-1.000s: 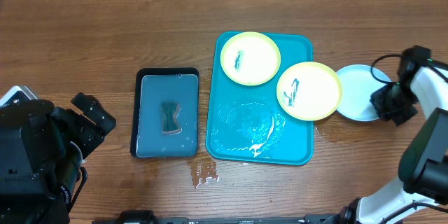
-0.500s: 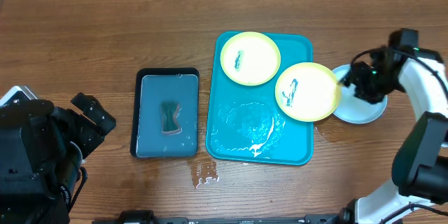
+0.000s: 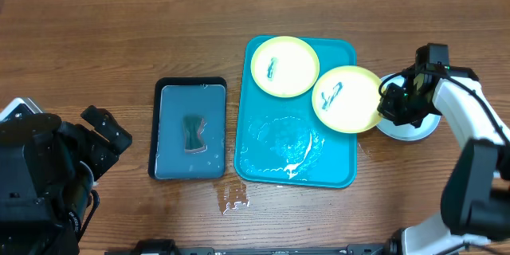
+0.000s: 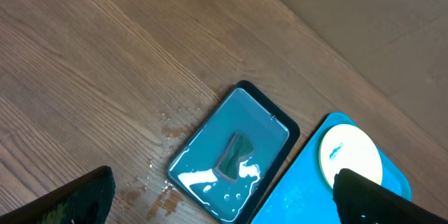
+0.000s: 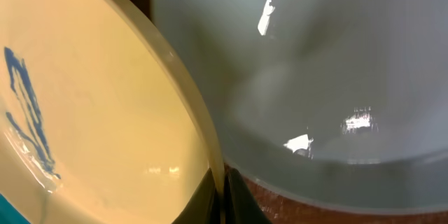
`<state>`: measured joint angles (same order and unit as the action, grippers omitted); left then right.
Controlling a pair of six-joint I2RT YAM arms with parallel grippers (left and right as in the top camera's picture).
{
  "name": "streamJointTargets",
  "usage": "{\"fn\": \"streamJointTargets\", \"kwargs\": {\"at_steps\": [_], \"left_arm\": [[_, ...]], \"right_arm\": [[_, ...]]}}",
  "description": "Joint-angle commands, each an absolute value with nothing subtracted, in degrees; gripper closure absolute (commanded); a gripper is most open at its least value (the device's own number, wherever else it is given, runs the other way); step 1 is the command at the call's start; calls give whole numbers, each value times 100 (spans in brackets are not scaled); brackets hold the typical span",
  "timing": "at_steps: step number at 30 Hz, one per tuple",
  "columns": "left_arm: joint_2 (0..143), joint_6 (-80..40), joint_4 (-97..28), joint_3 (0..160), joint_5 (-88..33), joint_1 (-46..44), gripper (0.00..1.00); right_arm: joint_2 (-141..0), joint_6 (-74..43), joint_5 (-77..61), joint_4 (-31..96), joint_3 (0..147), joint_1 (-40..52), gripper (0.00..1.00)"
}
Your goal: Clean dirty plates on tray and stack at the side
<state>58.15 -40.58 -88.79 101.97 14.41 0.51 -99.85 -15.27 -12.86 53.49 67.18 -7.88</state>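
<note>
Honestly, the hardest thing to see is the pale plate (image 3: 414, 134). It sits on the table just off the right side of the teal tray (image 3: 263, 159), and the right gripper (image 3: 396, 103) covers most of it from overhead, so I can't tell its rim colour. The right wrist view cuts it off too, it's just a glossy grey-white dish filling the right half. That view only shows the very ends of the fingers (image 5: 241, 210) at the bottom edge. They're pressed close together on the rim of the front plate (image 3: 343, 100), so that gripper looks clamped on it. The front plate hangs over the tray's right rim and overlaps the pale one.

Count: three plates. Two are lime-rimmed with one dark blue-green smear each, the front plate and the back plate (image 3: 284, 65), which lies at the tray's far end.

There are two trays, the teal one and a black-edged tray (image 3: 190, 80) to its left. That one has a wet mat with a dark lump (image 3: 192, 131) on it that I can't identify.

The left gripper (image 4: 222, 182) is spread wide with nothing in it. Its camera catches only the black-edged tray, one plate and a cut-off corner of the teal tray.
</note>
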Motion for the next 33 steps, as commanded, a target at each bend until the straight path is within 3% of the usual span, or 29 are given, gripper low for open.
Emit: {"fn": "streamJointTargets", "kwargs": {"at_steps": [1, 6, 9, 14, 17, 18, 19, 20, 21, 22, 23, 29, 33], "left_arm": [[5806, -4160, -8877, 10243, 1518, 84, 0], [5800, -4160, -8844, 10243, 1627, 84, 0], [5806, -4163, -8860, 10243, 1540, 84, 0], [5806, -4185, -8829, 10243, 1533, 84, 0], [5881, -4180, -8840, 10230, 919, 82, 0], [5918, -4156, -8836, 10206, 777, 73, 0], [6025, -3815, -8772, 10141, 460, 64, 1], [6145, -3354, -8711, 10062, 180, 60, 5], [6254, -3035, -8713, 9985, -12, 62, 10], [6475, -2587, -8783, 9817, -237, 60, 24], [6617, -2423, -8855, 9703, -261, 62, 32], [7585, -1575, -8396, 8296, -242, 60, 34], [8580, -1406, -7605, 7338, -473, 60, 43]], "right_arm": [[-9021, -1573, -1376, 5621, 6952, -370, 96], [-8855, -1577, -1236, 6049, 6779, 690, 96], [-9006, -2224, -714, 5400, 6073, 1441, 96], [-9063, -2379, -753, 3935, 5085, 1758, 96], [-9063, -2314, -762, 3533, 4692, 1763, 96], [-9063, -2150, -832, 3540, 4689, 1763, 93], [-9056, -1806, -1076, 3538, 4711, 1763, 76], [-9054, -1658, -1151, 3610, 4766, 1763, 63], [-9041, -1647, -1135, 3734, 4847, 1758, 60], [-8976, -1649, -1090, 3933, 5002, 1712, 58], [-8921, -1653, -1050, 4005, 5083, 1688, 57], [-8206, -1649, -965, 4650, 5741, 1525, 55], [-7885, -1673, -969, 4805, 5793, 1525, 55]]}}
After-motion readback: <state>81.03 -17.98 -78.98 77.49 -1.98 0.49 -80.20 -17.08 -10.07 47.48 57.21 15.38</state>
